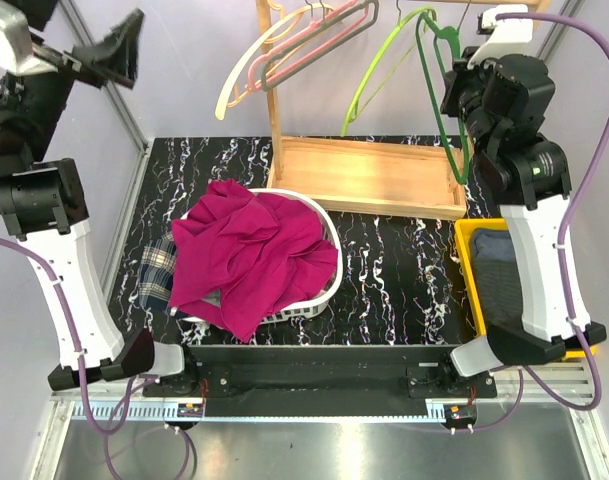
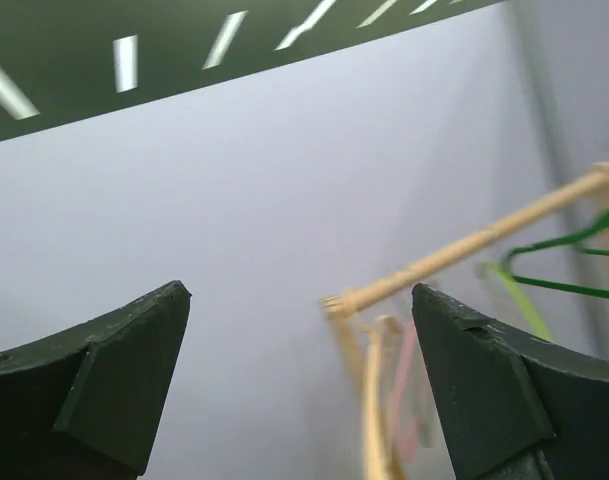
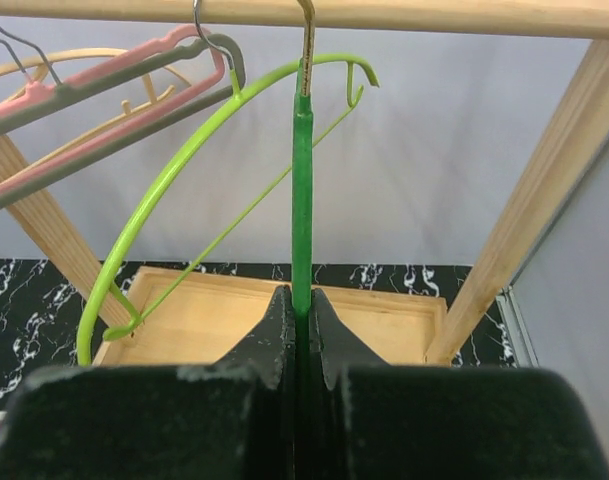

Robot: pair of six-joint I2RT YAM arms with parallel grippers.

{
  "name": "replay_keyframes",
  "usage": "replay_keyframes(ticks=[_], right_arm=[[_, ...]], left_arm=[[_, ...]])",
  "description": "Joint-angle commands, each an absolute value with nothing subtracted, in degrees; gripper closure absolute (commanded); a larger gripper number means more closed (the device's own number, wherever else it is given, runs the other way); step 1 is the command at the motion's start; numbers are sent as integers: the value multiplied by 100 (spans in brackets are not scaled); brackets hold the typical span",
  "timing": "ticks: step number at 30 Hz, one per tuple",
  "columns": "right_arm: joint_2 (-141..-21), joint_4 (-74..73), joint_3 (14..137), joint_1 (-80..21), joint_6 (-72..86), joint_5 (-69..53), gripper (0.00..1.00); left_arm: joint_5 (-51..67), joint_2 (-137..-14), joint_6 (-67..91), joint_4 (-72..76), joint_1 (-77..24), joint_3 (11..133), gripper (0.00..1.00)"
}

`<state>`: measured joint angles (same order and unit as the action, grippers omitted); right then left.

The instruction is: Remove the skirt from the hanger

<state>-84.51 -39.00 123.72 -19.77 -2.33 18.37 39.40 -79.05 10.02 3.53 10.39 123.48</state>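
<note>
Skirt [image 1: 249, 262], magenta and crumpled, lies heaped in the white laundry basket [image 1: 319, 296] on the marbled black table [image 1: 404, 260], spilling over its near rim. Only the top view shows this, along with a plaid cloth [image 1: 154, 268] just left of the basket and a yellow bin [image 1: 465, 262] by the right arm.

The right wrist view shows the right gripper [image 3: 296, 295] clamped together on the bare dark green hanger [image 3: 302, 200], whose hook sits over the wooden rail [image 3: 384, 12], with a lime hanger [image 3: 164, 190] beside it.

The left arm is raised high at the far left. The left gripper [image 2: 299, 290] has its jaws wide apart and holds nothing, facing the wall.
</note>
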Motion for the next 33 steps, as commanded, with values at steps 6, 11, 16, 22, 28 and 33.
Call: replay_keyframes(ticks=[6, 11, 16, 22, 28, 33], right_arm=[[-9184, -3507, 13060, -1003, 272, 1152, 100], [-9622, -3419, 13341, -651, 509, 836, 100], [-10229, -3358, 14096, -404, 721, 466, 100], [-10705, -3252, 14545, -387, 817, 141, 100], [-11047, -3269, 14502, -334, 923, 44, 100], [-11197, -3313, 14345, -325, 853, 96, 100]], left_arm=[[2662, -7428, -176, -1714, 1037, 10593, 1], [2900, -6777, -18, -1468, 1037, 9652, 1], [2918, -6627, -149, -1748, 1037, 9369, 1], [2971, -6627, -281, -1837, 1046, 9009, 1], [2901, -6881, -27, -1802, 1037, 8684, 1], [2830, -6856, -18, -1793, 1037, 8640, 1]])
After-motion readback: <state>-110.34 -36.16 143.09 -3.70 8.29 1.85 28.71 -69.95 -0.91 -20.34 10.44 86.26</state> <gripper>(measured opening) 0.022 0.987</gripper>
